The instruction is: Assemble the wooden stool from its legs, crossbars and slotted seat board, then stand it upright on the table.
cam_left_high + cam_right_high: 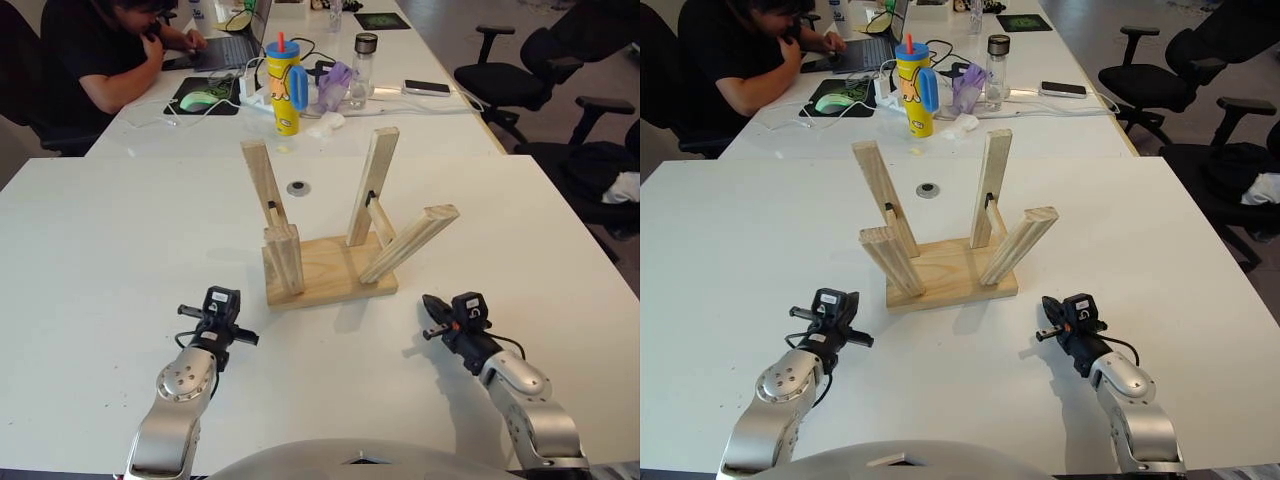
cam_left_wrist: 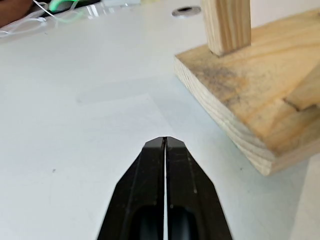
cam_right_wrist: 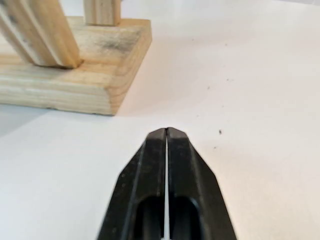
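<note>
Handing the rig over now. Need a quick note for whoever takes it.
Left gripper: shut, empty, low over the table, near-left of the board.
Right gripper: shut, empty, near-right of it.
Seat board lies flat mid-table with four legs pointing up, splayed; the near-right leg leans far outward.
Done: legs in. Whether the crossbars are fitted is unclear.
Left: check the joints, then turn it over onto its legs.

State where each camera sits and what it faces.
Left eye: on the head, looking forward and down at the upturned stool; left gripper and right gripper show.
Right eye: beside it, same scene.
Left wrist: behind left gripper, jaws shut, facing the stool's board.
Right wrist: behind right gripper, jaws shut, facing the board too.
All share the stool.
</note>
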Motion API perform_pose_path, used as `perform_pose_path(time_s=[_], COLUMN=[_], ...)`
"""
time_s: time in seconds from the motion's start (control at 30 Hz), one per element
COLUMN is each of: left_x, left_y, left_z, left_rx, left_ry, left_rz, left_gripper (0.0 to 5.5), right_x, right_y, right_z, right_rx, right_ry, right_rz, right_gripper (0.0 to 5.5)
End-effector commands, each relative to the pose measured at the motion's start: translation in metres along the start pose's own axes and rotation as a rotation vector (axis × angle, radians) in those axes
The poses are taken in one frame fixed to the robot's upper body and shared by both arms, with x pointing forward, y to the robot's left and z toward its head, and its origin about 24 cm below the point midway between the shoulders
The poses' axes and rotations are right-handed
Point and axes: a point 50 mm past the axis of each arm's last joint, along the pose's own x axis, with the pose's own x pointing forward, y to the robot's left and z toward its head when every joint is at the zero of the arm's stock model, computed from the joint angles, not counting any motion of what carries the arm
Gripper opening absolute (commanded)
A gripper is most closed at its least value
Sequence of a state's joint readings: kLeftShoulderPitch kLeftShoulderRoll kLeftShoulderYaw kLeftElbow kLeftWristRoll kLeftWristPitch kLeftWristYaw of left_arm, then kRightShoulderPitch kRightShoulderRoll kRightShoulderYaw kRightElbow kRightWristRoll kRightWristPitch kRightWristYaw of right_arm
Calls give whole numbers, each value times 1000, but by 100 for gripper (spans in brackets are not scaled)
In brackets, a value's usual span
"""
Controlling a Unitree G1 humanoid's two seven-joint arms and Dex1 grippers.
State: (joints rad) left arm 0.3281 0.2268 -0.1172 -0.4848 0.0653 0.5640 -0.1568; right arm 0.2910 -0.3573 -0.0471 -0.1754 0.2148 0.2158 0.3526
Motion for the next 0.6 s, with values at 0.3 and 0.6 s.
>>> perform_pose_path(time_s=[0.3, 0.6], left_x=[21, 22], left_y=[-15, -52], left_z=[-9, 25], left_rx=[86, -7], left_ry=[115, -42], left_rz=[-160, -533], left_gripper=[4, 4], right_x=[54, 44], right_y=[16, 65], right_z=[8, 13], right_rx=[-38, 90], right_ry=[-56, -79], right_rz=[43, 396], right_gripper=[0, 0])
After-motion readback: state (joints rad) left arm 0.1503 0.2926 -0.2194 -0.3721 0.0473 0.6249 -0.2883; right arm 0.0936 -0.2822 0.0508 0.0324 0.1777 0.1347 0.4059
